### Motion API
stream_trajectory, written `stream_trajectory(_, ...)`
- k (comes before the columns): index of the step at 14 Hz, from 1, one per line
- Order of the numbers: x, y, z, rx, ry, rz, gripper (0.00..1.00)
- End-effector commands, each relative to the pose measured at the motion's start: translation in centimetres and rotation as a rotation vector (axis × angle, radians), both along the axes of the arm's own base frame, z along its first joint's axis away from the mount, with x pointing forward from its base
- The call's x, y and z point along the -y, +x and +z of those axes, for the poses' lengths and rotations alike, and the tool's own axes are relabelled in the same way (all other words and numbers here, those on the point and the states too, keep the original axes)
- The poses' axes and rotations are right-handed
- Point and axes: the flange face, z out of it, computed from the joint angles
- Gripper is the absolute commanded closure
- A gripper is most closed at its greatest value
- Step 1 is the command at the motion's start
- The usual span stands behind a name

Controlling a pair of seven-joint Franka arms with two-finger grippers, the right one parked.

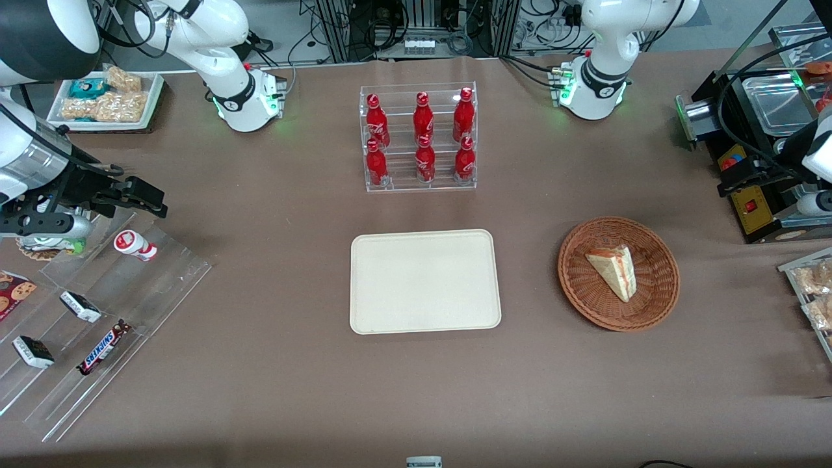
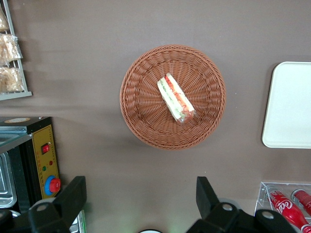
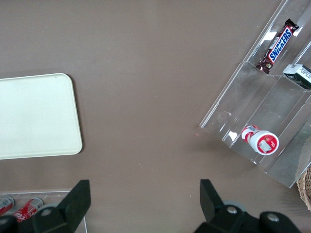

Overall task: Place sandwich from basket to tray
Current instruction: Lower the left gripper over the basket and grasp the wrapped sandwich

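The sandwich [image 1: 614,268] is a pale wedge with red and yellowish filling, lying in the round woven basket [image 1: 658,289]. The cream tray [image 1: 425,281] lies empty beside the basket, toward the parked arm's end. My left gripper [image 1: 740,180] hangs above the table, farther from the front camera than the basket and toward the working arm's end. In the left wrist view the gripper [image 2: 140,194] is open and empty, its fingers [image 2: 73,194] wide apart over bare table, clear of the basket [image 2: 146,116] with the sandwich [image 2: 176,98]. The tray's edge [image 2: 291,104] shows there too.
A clear rack of red cola bottles [image 1: 419,136] stands farther back than the tray. A black box with a red button [image 1: 754,208] stands near the gripper. A white tray of snack packets [image 1: 812,286] lies at the working arm's end. A stepped acrylic rack [image 1: 97,312] lies at the parked arm's end.
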Motion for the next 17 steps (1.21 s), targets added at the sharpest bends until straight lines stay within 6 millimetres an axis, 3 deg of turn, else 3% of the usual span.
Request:
stream_trajectory(1, 0.3, -1.1, 1.2, -0.005, -0.001, -0.002, 0.00)
stream_trajectory(4, 0.7, -0.6, 0.3, -0.015, 0.000, -0.010, 0.00)
stream_trajectory(5, 1.0, -0.1, -1.2, -0.024, 0.002, -0.006, 0.00)
stream_trajectory(6, 1.1, 0.7, -3.1, -0.015, 0.005, 0.010, 0.00)
stream_trajectory(8, 1.1, 1.6, -8.8, 0.018, 0.016, 0.117, 0.00)
stream_trajectory(10, 1.4, 1.6, -13.5, 0.059, 0.019, 0.250, 0.00)
stream_trajectory(13, 4.6, 2.3, -19.9, 0.099, 0.025, 0.473, 0.00)
stream_trajectory(15, 6.8, 2.6, -22.5, 0.086, 0.030, 0.563, 0.00)
stream_trajectory(17, 7.1, 2.3, -24.5, 0.073, 0.035, 0.596, 0.00)
